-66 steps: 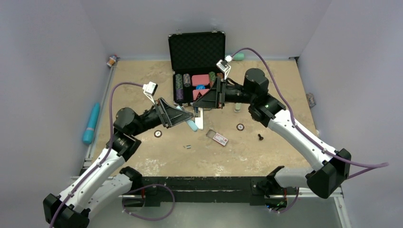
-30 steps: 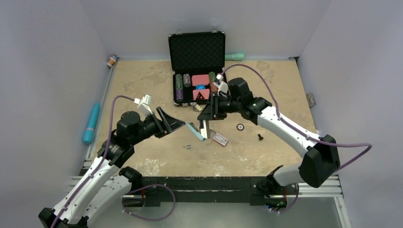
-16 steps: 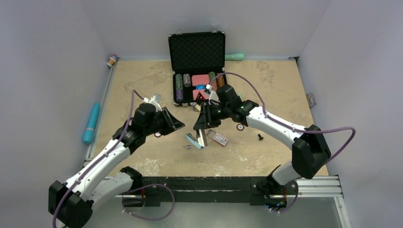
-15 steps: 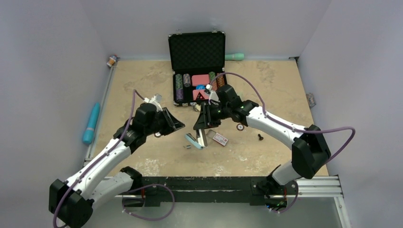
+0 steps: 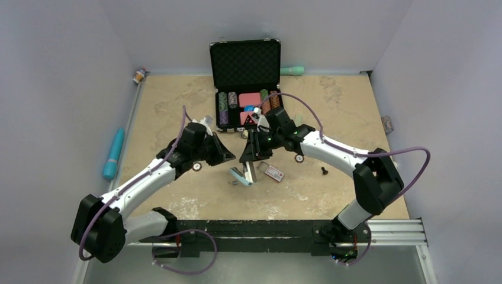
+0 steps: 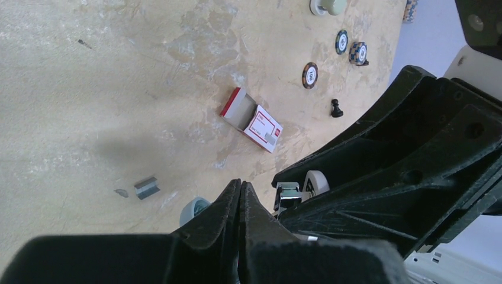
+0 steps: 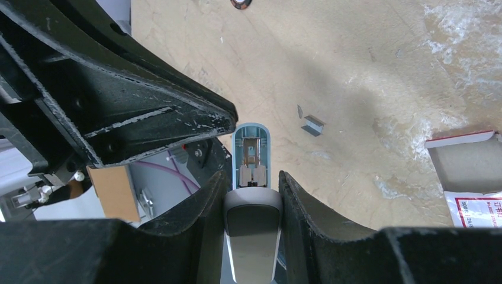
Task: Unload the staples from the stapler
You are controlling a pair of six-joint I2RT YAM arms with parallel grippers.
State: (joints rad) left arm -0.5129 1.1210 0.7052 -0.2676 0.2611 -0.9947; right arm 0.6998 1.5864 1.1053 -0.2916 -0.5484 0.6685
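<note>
Nearest the arm bases, a short strip of staples (image 6: 146, 187) lies loose on the sandy desk (image 5: 177, 100), with a tiny sliver just beside it. It lies apart from both arms and nothing touches it.

Just beyond the strip, the right pincer (image 7: 253, 177) is clamped on the stapler (image 7: 252, 228). Its two fingers press against either side of the pale grey upper arm. The light blue lower part, with its metal channel showing, sticks out past the fingertips and points down toward the desk.

The left pincer (image 6: 240, 192) hangs close to the left of the stapler with its fingers pressed tight together and nothing visible between them. Whether its tips touch the stapler cannot be told.

To the right of the stapler, a small red and white box (image 6: 254, 121) lies flat with one end open. Farther right stands a small black piece (image 5: 324, 171).

A round chip (image 5: 299, 158) rests beyond that piece, and another chip (image 5: 196, 167) lies under the left arm.

At the back of the desk a black case (image 5: 245, 62) stands open, its foam-lined lid upright. Rows of chips and pink blocks fill its tray.
</note>
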